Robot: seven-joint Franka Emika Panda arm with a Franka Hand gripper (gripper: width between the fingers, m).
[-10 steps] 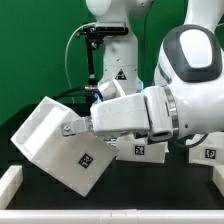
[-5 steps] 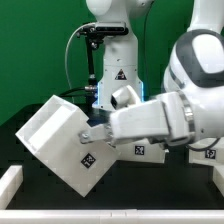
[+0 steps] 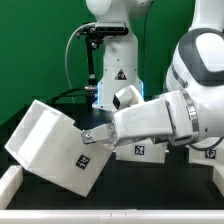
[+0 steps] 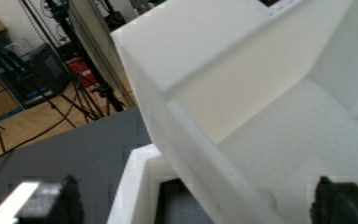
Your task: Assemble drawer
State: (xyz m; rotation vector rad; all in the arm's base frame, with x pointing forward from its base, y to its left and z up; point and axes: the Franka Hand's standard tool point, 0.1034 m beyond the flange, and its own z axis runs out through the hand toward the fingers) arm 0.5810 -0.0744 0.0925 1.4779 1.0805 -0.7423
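The drawer's large white casing [image 3: 55, 145] is tilted on one edge at the exterior view's left, with a black-and-white tag [image 3: 86, 159] on its near face. My gripper [image 3: 90, 133] is at its upper right corner. In the wrist view the gripper [image 4: 194, 200] straddles one wall of the casing [image 4: 247, 110]. The dark fingertips [image 4: 43, 200] stand wide apart, and there is a gap between the wall and this one. The jaws are open. Two low tray boxes lie partly hidden under my arm, one in the middle [image 3: 140, 150] and one at the right [image 3: 208, 153].
A white rail [image 3: 120, 215] runs along the table's front edge, with a raised end at the front left [image 3: 10, 180]. A second robot's base [image 3: 112, 60] with cables stands behind the casing. A green wall is behind.
The casing has stayed in about the same place, with about the same tilt. My arm has moved slightly to the exterior view's right.
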